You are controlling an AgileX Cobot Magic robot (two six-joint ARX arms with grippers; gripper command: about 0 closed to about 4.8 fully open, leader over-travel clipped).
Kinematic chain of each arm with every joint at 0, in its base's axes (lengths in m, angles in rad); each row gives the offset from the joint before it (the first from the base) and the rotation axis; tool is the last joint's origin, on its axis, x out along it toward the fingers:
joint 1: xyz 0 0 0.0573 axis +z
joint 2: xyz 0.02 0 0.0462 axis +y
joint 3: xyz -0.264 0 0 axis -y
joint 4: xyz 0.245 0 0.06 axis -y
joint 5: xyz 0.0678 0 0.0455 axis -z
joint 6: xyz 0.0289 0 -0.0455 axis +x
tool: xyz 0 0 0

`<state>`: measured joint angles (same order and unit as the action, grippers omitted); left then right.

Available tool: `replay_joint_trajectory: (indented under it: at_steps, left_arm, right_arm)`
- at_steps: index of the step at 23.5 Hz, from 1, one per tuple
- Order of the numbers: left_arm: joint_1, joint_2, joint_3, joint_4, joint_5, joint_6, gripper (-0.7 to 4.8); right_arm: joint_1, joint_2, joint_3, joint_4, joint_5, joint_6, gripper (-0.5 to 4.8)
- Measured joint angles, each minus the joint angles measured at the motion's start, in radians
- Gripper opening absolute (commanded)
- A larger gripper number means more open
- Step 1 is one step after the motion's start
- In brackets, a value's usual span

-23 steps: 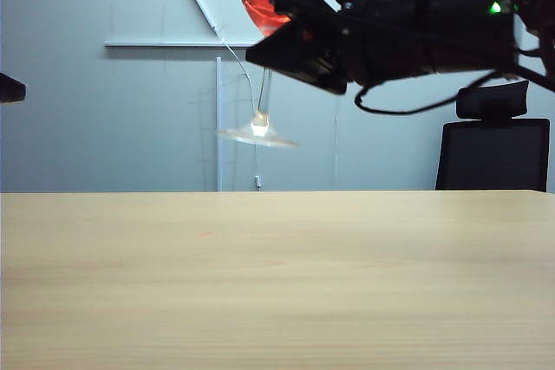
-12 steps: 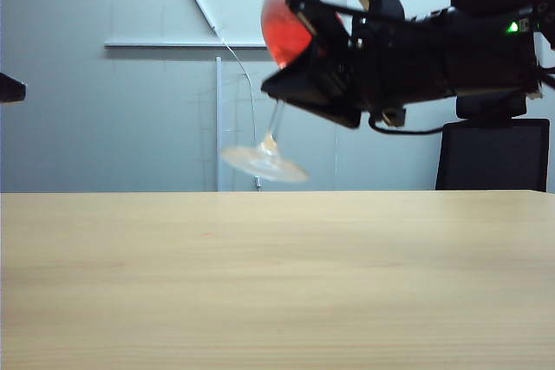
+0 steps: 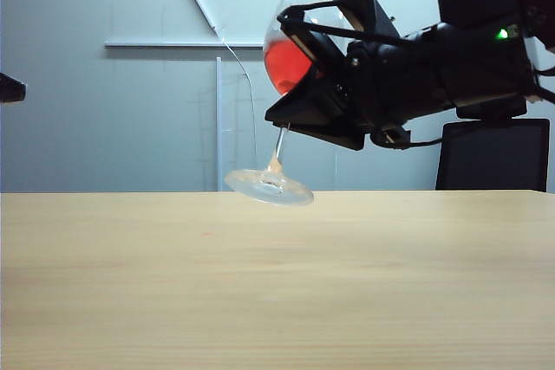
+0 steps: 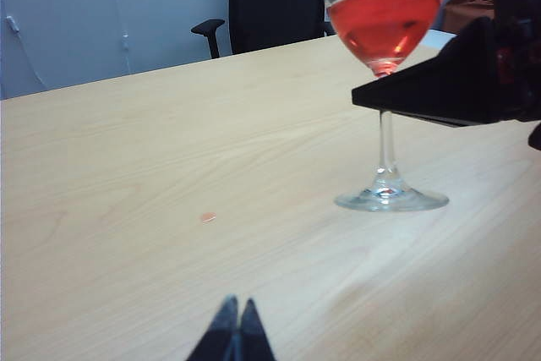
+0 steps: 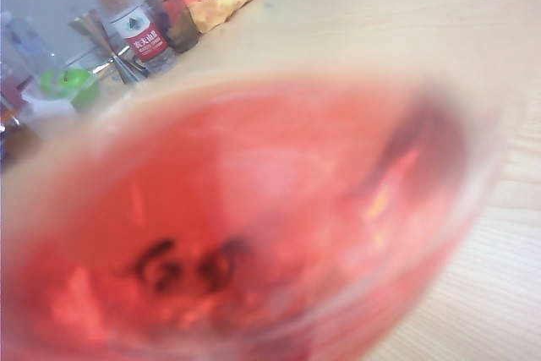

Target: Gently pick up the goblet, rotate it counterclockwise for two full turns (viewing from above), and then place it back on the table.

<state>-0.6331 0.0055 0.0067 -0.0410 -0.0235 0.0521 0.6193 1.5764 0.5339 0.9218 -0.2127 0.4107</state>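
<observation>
Goblet (image 3: 290,49) clear, red liquid; table (image 3: 260,283) light tan, fine grain; right tool (image 3: 303,110) black.

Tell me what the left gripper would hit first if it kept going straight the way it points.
Probably the bare table. The left gripper, shut, points low across the wood, and nothing but a tiny reddish speck lies ahead. The goblet stands off to one side, though depth is hard to judge.
</observation>
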Motion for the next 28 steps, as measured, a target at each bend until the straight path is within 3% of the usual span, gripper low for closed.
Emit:
replay_joint_trajectory:
  at_steps: [5,23,28]
  left_arm:
    - [0.000,0.000,0.000,0.000,0.000,0.000,-0.05]
    - [0.000,0.000,0.000,0.000,0.000,0.000,-0.05]
    - [0.000,0.000,0.000,0.000,0.000,0.000,-0.05]
  right_arm:
    - [0.001,0.000,0.041,-0.090,0.010,-0.110,-0.05]
    - [0.015,0.000,0.067,-0.106,0.143,-0.648,-0.05]
    - [0.018,0.000,0.067,-0.065,0.160,-0.745,-0.05]
